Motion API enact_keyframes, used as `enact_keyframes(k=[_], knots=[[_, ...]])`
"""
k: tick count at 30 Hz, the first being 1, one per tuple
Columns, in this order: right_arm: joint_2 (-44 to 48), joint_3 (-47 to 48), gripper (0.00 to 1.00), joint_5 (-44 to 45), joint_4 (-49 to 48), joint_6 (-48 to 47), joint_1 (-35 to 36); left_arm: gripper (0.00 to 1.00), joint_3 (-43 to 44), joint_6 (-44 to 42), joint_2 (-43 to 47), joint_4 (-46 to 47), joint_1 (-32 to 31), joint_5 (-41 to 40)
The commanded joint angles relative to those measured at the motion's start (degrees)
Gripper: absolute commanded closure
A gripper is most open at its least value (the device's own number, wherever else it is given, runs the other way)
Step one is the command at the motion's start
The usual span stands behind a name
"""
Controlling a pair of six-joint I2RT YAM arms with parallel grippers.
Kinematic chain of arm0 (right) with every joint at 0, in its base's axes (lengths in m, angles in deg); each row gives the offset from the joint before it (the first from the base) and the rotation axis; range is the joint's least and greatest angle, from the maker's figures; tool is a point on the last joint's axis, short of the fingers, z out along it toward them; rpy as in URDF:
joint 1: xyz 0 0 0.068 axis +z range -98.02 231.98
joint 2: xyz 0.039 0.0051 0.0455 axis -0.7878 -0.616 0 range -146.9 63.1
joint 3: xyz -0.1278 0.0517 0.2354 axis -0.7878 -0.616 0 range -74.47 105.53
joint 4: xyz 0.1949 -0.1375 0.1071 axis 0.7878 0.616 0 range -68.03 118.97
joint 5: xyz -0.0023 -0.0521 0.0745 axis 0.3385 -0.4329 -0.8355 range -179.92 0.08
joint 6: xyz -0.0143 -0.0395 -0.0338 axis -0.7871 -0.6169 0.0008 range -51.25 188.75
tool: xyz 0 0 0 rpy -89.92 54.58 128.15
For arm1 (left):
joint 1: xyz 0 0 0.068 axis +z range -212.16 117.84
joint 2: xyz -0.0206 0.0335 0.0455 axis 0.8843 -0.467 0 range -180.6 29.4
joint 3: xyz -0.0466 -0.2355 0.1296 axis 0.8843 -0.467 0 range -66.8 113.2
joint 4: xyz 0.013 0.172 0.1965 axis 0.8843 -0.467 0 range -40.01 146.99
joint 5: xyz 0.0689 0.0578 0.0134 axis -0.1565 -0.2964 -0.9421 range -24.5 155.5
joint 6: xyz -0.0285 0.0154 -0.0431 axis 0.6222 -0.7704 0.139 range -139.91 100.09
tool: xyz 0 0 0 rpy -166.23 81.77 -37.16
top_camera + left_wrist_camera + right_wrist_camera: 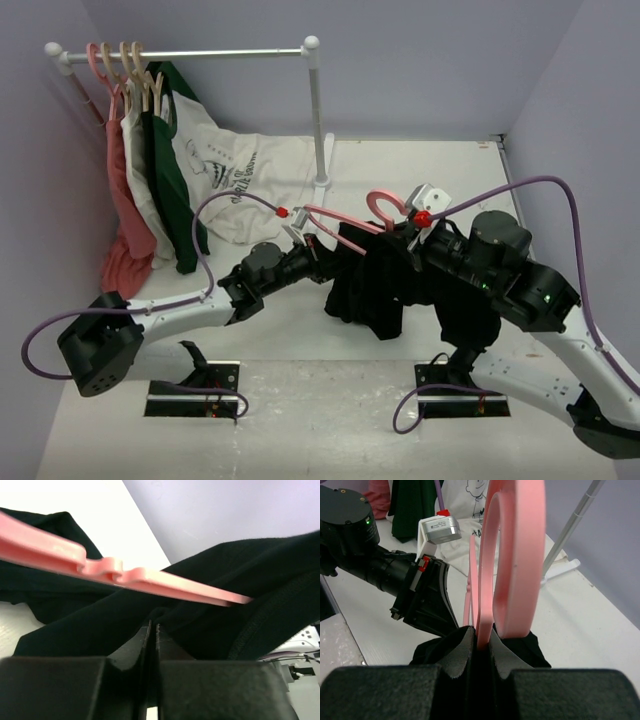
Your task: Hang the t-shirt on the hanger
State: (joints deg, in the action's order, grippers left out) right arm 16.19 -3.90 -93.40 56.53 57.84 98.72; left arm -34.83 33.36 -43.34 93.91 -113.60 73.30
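The pink hanger [330, 216] is held above the table's middle with its hook [517, 555] upward. My right gripper [410, 238] is shut on the hanger's neck just below the hook, as the right wrist view [481, 632] shows. The black t-shirt [375, 290] hangs bunched from the hanger and from both grippers. Its print is hidden. My left gripper [322, 240] is at the hanger's left arm [150, 577], just below it. Its jaws stand together [153, 626] with black cloth [210, 610] at their tips.
A white clothes rail [190, 54] on an upright post [318, 110] stands at the back left. It carries a pink garment [125, 215], a dark green shirt [170, 170] and a white lettered shirt [235, 180] on pink and cream hangers. Lilac walls close in the back and both sides.
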Motion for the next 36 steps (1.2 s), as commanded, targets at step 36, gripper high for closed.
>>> enact_keyframes(k=[36], knots=[[-3.15,4.23,1.0,-5.05,-16.42,8.28,-0.25,1.0,36.74,-23.05,8.94,-38.1,9.78,5.43]])
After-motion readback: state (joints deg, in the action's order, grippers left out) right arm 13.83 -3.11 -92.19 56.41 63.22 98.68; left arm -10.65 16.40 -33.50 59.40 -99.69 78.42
